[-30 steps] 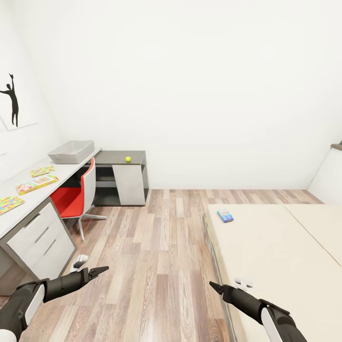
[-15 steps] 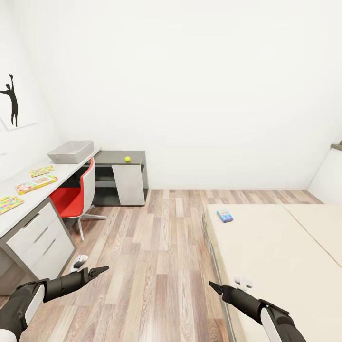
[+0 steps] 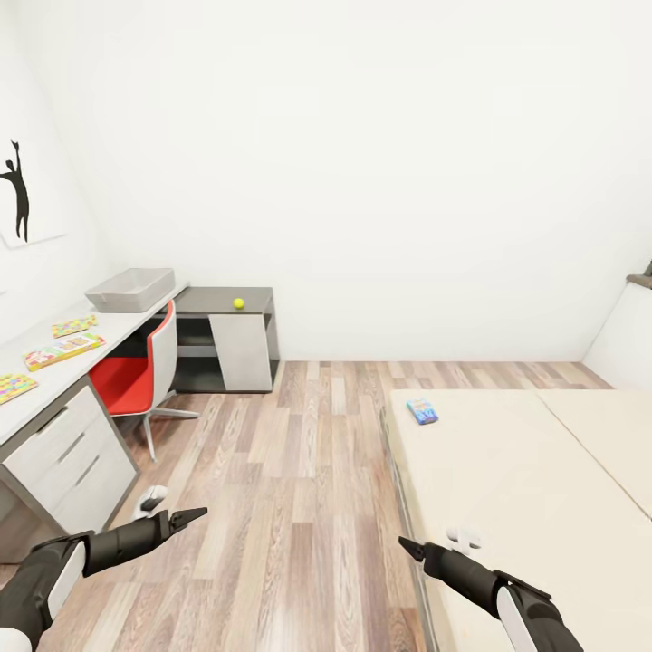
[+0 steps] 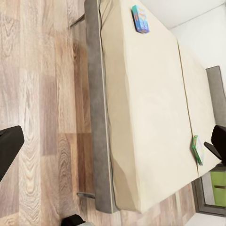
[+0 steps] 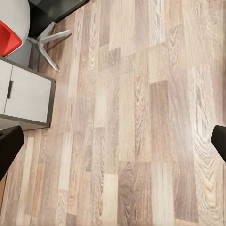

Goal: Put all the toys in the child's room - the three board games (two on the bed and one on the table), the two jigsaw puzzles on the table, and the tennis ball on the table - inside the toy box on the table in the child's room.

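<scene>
Toys lie split between table point(image 3: 36, 398) and bed point(image 3: 507, 489); both claws, left point(image 3: 186, 520) and right point(image 3: 412, 547), hang empty, spread unclear. Green-edged game point(image 4: 197, 149) at the mattress's far edge risks being overlooked.

The table point(image 3: 45, 385) runs along the left wall; on it lie two puzzles point(image 3: 74, 325), one near the tray and the other point(image 3: 14, 387) at the near end, with a board game point(image 3: 63, 350) between them; the grey tray point(image 3: 131, 289) stands at the far end; the ball point(image 3: 238, 303) sits on the lower dark cabinet point(image 3: 226, 299); the bed point(image 3: 525, 489) carries a blue game box point(image 3: 422, 411) near its far corner; a green-edged box point(image 4: 197, 149) lies at its other end.
</scene>
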Motion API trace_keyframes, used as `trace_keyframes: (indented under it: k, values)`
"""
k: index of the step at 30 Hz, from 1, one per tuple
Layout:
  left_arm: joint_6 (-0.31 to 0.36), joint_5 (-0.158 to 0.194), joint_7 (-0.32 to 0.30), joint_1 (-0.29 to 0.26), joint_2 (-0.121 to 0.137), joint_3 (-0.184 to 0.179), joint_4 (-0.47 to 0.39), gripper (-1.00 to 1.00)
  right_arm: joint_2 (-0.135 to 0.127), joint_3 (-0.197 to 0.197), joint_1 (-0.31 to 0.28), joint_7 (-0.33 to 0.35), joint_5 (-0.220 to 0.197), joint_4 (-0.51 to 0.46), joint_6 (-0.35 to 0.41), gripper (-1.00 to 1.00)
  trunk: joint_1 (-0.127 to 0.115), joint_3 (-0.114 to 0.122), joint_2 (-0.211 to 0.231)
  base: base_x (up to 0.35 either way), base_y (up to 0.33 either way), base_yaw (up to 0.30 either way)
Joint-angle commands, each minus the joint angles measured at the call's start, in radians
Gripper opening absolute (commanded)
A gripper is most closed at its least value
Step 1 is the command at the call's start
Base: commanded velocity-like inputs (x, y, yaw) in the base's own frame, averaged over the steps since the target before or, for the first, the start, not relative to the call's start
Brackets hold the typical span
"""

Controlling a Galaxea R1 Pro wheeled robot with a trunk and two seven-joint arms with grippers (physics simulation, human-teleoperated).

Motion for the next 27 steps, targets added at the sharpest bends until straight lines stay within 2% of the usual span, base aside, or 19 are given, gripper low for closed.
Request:
trace_keyframes:
  k: [1, 27]
  values:
    - [0.007, 0.003, -0.002, -0.001, 0.0, 0.001, 0.0, 1.0, 0.0, -0.002, -0.001, 0.002, -0.008, 0.0, 0.008, 1.0, 0.001, -0.002, -0.002, 0.0, -0.187, 0.0]
    - [0.007, 0.002, -0.002, -0.001, -0.007, 0.001, 0.0, 1.0, 0.0, -0.002, -0.001, 0.001, -0.008, 0.0, 0.008, 1.0, 0.001, -0.002, -0.002, 0.0, -0.206, 0.0]
